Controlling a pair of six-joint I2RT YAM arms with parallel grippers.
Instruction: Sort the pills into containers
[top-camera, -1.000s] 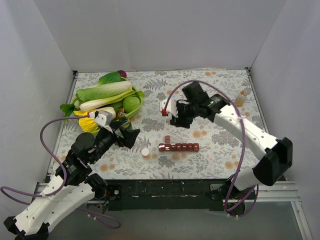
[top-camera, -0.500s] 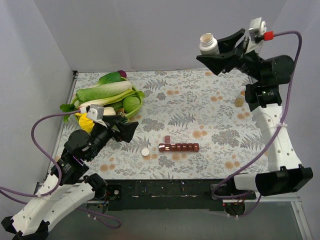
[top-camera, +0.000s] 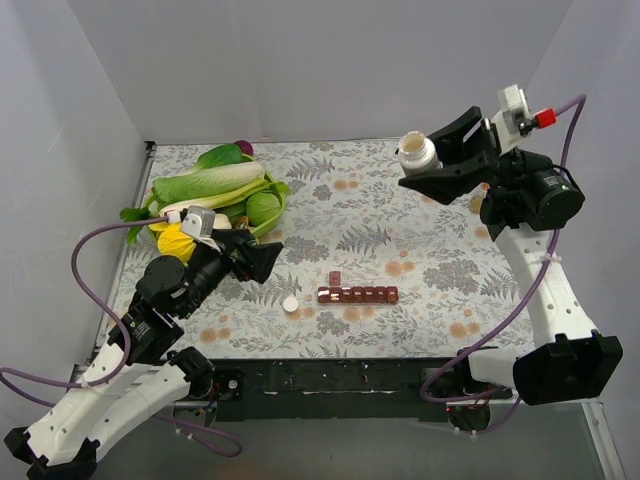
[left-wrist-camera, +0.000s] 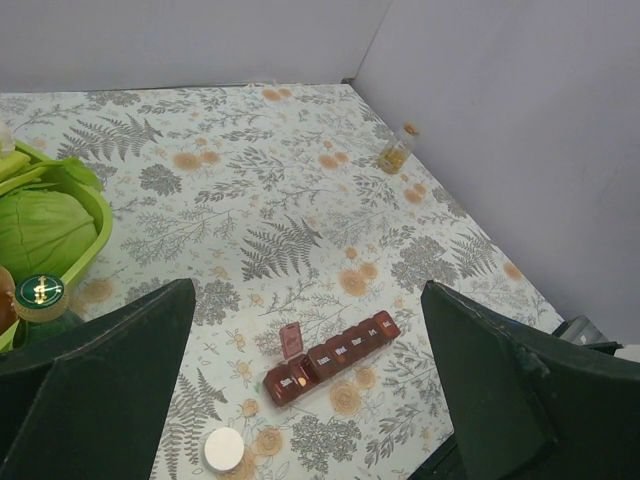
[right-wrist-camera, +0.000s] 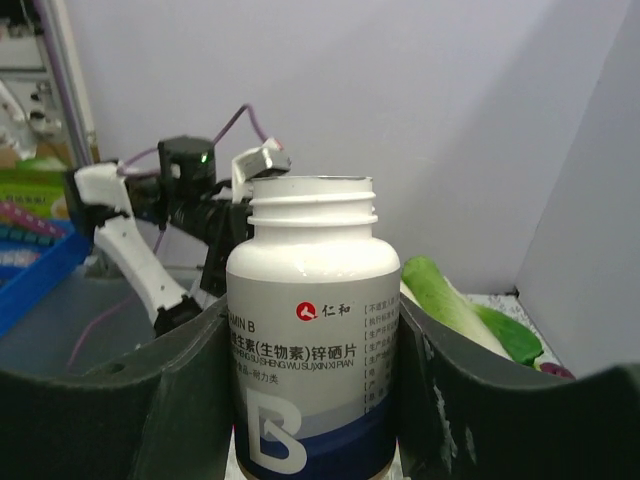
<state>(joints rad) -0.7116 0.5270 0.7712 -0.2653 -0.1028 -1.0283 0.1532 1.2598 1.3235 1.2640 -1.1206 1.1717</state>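
Observation:
The containers are a dark red-brown pill strip (top-camera: 357, 294) lying near the table's front middle. It also shows in the left wrist view (left-wrist-camera: 330, 357). Its second lid (left-wrist-camera: 291, 340) stands open, with a small orange pill (left-wrist-camera: 301, 382) inside that compartment. My right gripper (top-camera: 425, 165) is shut on an uncapped white pill bottle (top-camera: 417, 152), upright and high above the back right of the table. The bottle fills the right wrist view (right-wrist-camera: 312, 330). My left gripper (top-camera: 262, 258) is open and empty, hovering left of the strip.
The bottle's white cap (top-camera: 290, 304) lies just left of the strip. A green basket (top-camera: 275, 210) with bok choy (top-camera: 205, 185) and a cabbage (left-wrist-camera: 40, 230) stands at the back left. A small bottle of yellow pills (top-camera: 480, 203) stands at the right wall.
My right arm lifted the white bottle from just above the strip to high at the back right, then lowered a little. My left gripper rose slightly.

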